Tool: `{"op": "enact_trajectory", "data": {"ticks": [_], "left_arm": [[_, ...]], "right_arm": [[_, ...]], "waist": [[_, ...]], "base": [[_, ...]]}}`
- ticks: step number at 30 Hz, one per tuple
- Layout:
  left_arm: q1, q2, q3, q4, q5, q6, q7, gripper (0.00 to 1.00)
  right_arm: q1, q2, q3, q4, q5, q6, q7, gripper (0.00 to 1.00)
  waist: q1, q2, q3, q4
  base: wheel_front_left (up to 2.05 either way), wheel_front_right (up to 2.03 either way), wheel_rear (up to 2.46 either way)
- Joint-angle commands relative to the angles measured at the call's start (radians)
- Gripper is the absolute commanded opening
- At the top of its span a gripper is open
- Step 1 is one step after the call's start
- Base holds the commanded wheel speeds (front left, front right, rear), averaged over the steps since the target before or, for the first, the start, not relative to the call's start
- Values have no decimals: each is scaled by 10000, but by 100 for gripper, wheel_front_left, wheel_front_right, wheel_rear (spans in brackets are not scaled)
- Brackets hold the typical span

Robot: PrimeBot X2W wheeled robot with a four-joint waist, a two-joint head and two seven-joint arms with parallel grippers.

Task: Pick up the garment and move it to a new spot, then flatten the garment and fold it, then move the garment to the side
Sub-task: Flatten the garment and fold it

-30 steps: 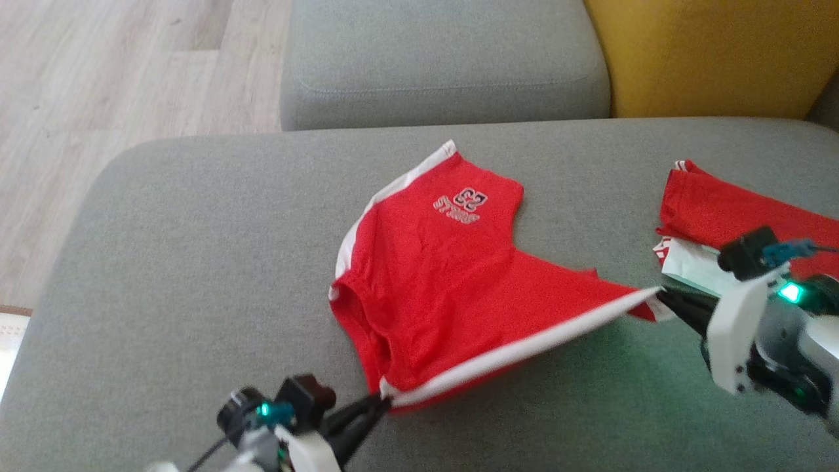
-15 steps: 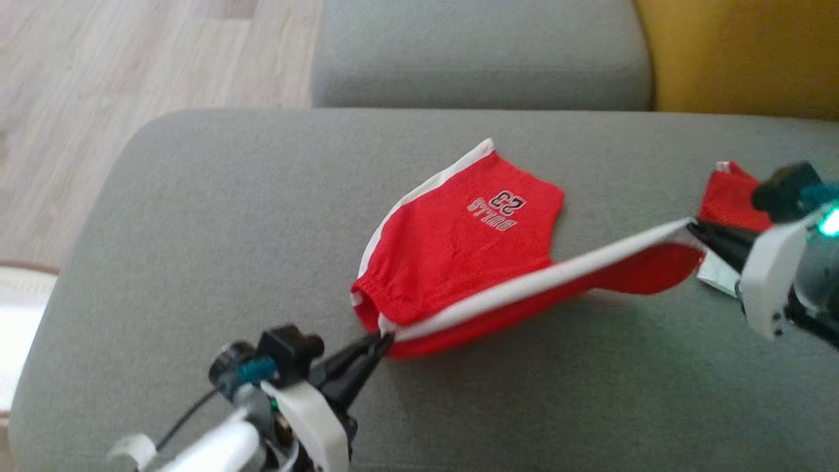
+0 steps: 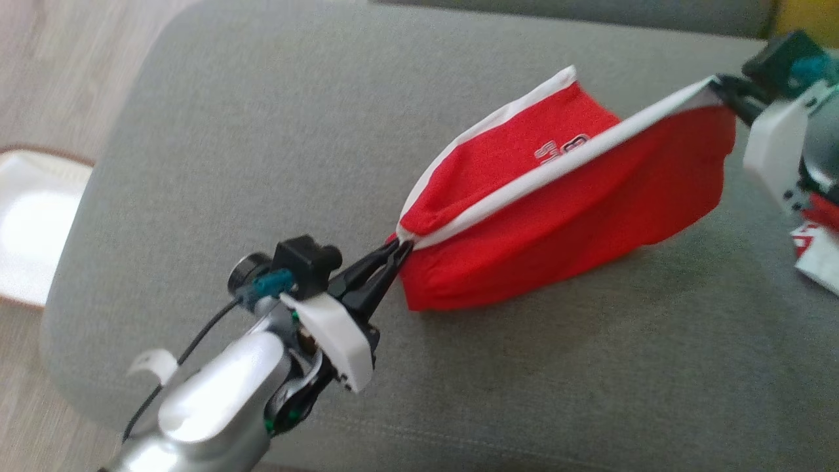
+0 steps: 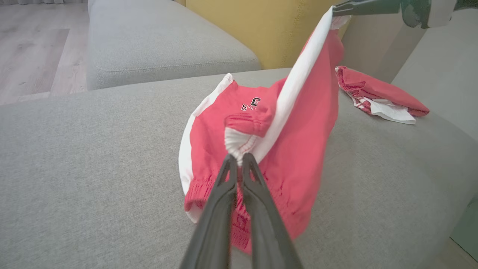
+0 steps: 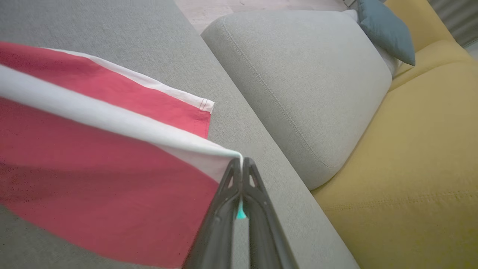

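Head view: left gripper (image 3: 397, 251) at lower middle and right gripper (image 3: 722, 86) at upper right are pinching the red shorts (image 3: 557, 213) — tugging too hard could pull a corner loose.

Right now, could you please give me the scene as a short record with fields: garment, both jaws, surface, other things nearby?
garment: red shorts with white side stripe, partly lifted, one leg lying on the cushion
left jaws: shut on the waistband end of the stripe
right jaws: shut on the hem end of the stripe
surface: grey cushion
nearby: second red garment, apart from the shorts, on the same cushion
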Motion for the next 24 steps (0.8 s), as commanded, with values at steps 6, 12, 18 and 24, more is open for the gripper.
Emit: {"op": "enact_trajectory", "data": {"ticks": [6,12,18,24], "left_arm": [[-1338,-407,406,821,159,-261,-396,0],[-1867,-919,352,1657,170,-452,-667,0],[-2153,-1338,327,2220,182,-593,-910,0],[-2358,-1653,388,2657,213,-683,-1030,0]], "right_arm": [[-1551,72,871,732,-166,17,-266,0],[-2360,311,1357,1255,-186,17,-170,0],[-2555,559,1443,1508,-448,17,38,0],[-2496,636,1447,1647,-676,17,203,0]], "waist": [[1,0,1042,724],[1,0,1583,1113],[1,0,1954,1394],[1,0,2245,1656]], "base": [[0,0,0],[0,0,0],[0,0,0],[0,0,0]]}}
